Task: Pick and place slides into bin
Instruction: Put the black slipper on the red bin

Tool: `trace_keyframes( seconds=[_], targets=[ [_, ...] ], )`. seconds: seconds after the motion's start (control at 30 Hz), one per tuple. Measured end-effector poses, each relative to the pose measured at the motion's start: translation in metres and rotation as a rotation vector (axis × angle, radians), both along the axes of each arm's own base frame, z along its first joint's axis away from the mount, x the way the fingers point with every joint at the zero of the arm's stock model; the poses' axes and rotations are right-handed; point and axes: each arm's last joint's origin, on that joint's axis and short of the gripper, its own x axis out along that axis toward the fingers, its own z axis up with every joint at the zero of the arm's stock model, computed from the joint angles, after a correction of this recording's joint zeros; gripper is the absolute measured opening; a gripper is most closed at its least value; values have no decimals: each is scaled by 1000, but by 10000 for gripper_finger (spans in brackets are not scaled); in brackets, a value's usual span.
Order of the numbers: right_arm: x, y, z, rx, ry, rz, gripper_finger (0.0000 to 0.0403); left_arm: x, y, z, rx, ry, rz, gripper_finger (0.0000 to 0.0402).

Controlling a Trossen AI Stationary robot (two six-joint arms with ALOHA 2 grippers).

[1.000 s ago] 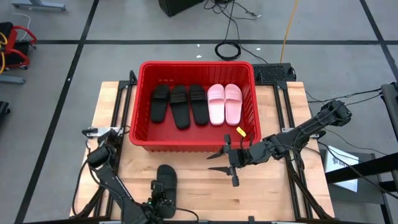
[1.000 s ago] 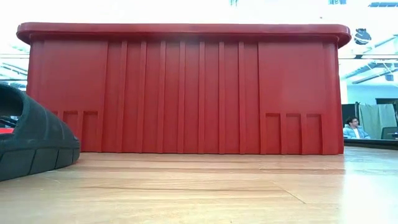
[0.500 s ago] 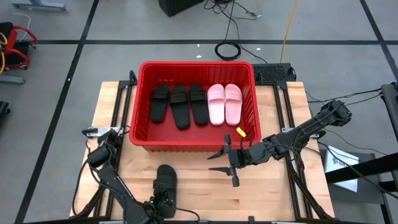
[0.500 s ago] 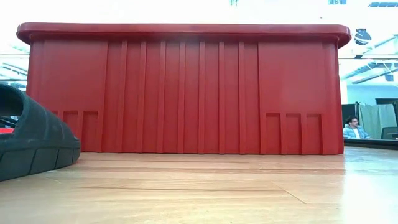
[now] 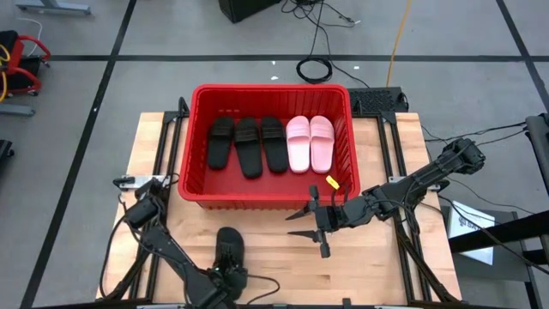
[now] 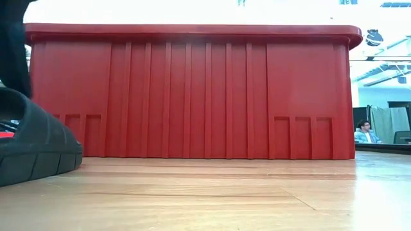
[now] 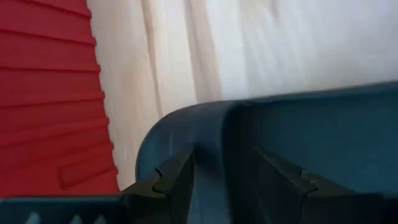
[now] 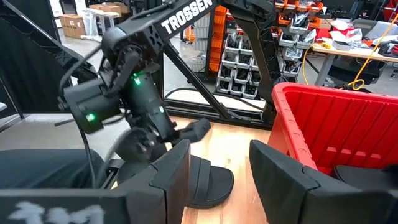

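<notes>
One black slide (image 5: 229, 245) lies flat on its sole on the wooden table, in front of the red bin (image 5: 190, 146). My left gripper (image 5: 228, 273) is open and tilted down over the slide's near end. In the left wrist view its fingers (image 7: 174, 177) stand apart with the slide's dark upper (image 7: 323, 124) filling the space ahead. Inside the bin lie three black slides (image 5: 247, 144) and two pale pink slides (image 5: 309, 142). My right gripper (image 5: 298, 225) hangs open above the table near the bin's front right corner and holds nothing. My left gripper comes at the black slide's rounded end (image 7: 186, 127) slanting down from the near side, with its fingers apart. I cannot tell whether the fingers touch the slide. The slide lies flat on the table.
The bin's tall front wall (image 6: 192, 96) rises just beyond the slide (image 6: 32, 144). Bare wood lies between the two grippers and to the bin's right. A person (image 6: 365, 131) sits far off in the room behind.
My left gripper has come down toward the black slide on the table, and its arm now shows at the upper left of the low view. The slide has not moved. My right arm has kept still.
</notes>
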Motion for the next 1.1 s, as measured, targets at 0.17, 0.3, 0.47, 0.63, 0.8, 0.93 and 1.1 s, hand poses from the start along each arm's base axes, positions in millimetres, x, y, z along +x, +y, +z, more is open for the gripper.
trace_keyframes(
  seconds=[0.17, 0.3, 0.47, 0.63, 0.8, 0.93, 1.1],
  targets=[
    [0, 0, 0, -1, 2, 0, 155, 2, 13, -10, 41, 29, 26, 161],
    [0, 0, -1, -5, 11, 0, 155, 5, 19, -12, 50, 35, 52, 161],
    [0, 0, -2, -8, 16, 0, 155, 8, 22, -12, 54, 23, 74, 161],
    [0, 0, -2, -9, 17, 0, 155, 3, 27, -10, 104, 46, 128, 161],
    [0, 0, -2, -9, 18, 0, 155, 0, 31, -8, 131, 44, 181, 161],
    [0, 0, -2, -9, 18, 0, 155, 0, 31, -8, 136, 36, 179, 161],
    [0, 0, -2, -9, 18, 0, 155, 1, 33, -10, 151, 5, 190, 161]
  ],
)
